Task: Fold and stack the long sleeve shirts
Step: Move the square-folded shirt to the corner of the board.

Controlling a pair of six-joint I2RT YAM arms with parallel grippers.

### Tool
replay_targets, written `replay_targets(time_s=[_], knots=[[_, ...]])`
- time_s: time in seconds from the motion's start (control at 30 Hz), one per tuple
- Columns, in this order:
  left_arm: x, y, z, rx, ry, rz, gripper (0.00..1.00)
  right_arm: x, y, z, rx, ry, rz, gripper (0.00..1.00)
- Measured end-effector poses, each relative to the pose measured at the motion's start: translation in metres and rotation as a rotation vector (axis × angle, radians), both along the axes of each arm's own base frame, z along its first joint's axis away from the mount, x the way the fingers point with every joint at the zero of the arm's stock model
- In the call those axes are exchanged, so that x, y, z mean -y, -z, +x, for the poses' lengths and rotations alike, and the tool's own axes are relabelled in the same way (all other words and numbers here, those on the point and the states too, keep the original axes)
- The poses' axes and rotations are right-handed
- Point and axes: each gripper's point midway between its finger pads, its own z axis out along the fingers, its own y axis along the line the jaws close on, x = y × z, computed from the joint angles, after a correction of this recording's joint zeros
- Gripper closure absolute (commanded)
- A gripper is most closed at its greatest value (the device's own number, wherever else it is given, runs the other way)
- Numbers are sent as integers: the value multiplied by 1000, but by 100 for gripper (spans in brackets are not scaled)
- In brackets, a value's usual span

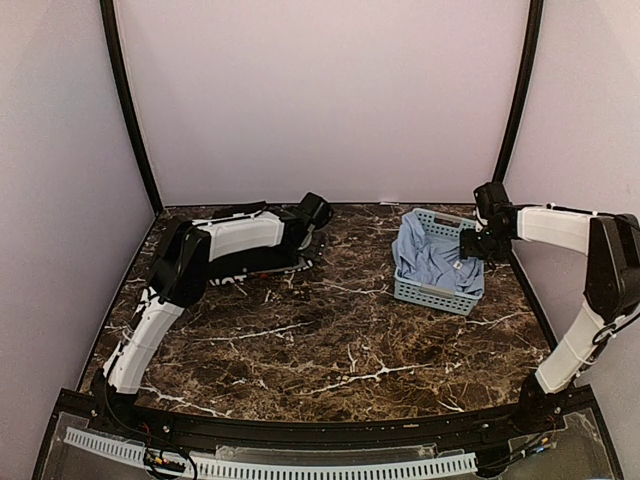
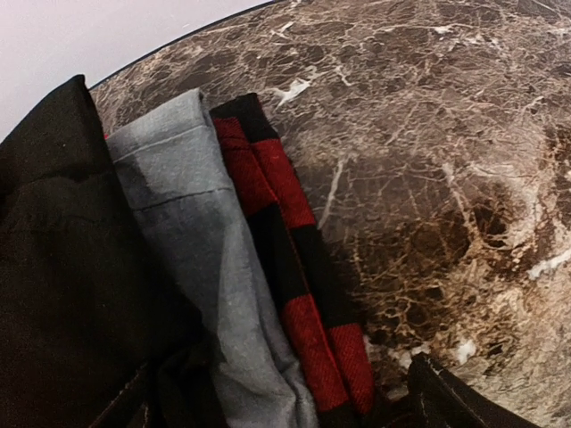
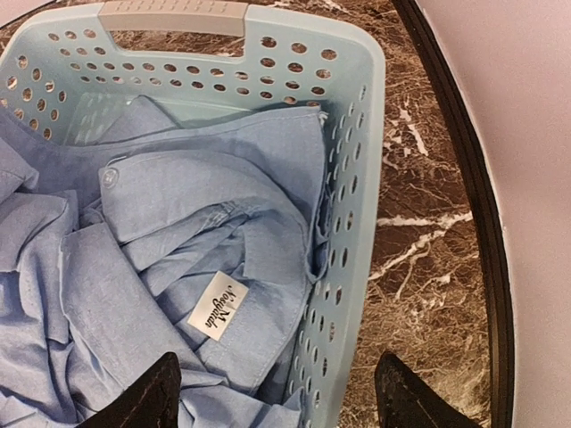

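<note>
A: where's the light blue shirt [image 3: 178, 223]?
B: crumpled in the basket [image 3: 352, 134], right of centre from overhead. right claw [image 3: 272, 401] straddles its rim, partly open, empty. black shirt [image 2: 53, 267] sits folded upper left, left claw [image 2: 285, 406] spread wide, holding nothing.

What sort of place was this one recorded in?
Probably a lab test enclosure, not a home: plain pale walls box in a marble-patterned table, with a left arm and right arm mounted at its near edge.

1. A dark brown, white-veined marble table [image 1: 330, 340] carries everything.
2. At far right, a pale blue lattice basket [image 1: 437, 293] stands on it.
3. At far left lies a folded pile [image 2: 187, 241], with its red-and-black striped cloth [image 2: 299, 267] against the marble.
</note>
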Motion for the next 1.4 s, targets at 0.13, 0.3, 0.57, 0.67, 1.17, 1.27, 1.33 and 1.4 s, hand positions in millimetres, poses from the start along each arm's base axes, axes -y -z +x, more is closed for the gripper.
replay_targets(time_s=[0.13, 0.3, 0.57, 0.67, 1.17, 1.27, 1.33, 1.4], knots=[[-16, 5, -9, 5, -23, 69, 10, -10, 3, 0, -6, -24, 6, 29], [-51, 3, -34, -21, -30, 136, 14, -18, 4, -1, -7, -43, 3, 28], [-127, 4, -35, -66, -73, 166, 15, -27, 2, -5, -11, -66, -4, 26], [-152, 3, -24, -63, -95, 168, 13, -25, 1, -8, -17, -61, -18, 25], [-172, 1, -21, -53, -23, 194, 7, 40, 26, -7, -122, 106, -122, 28], [-176, 2, -20, -50, -16, 200, 7, 49, 22, -6, -118, 126, -135, 29], [-179, 1, -19, -48, -12, 206, 7, 53, 19, -4, -111, 139, -143, 29], [-185, 1, -18, -48, -16, 212, 7, 60, 15, -1, -106, 153, -154, 29]])
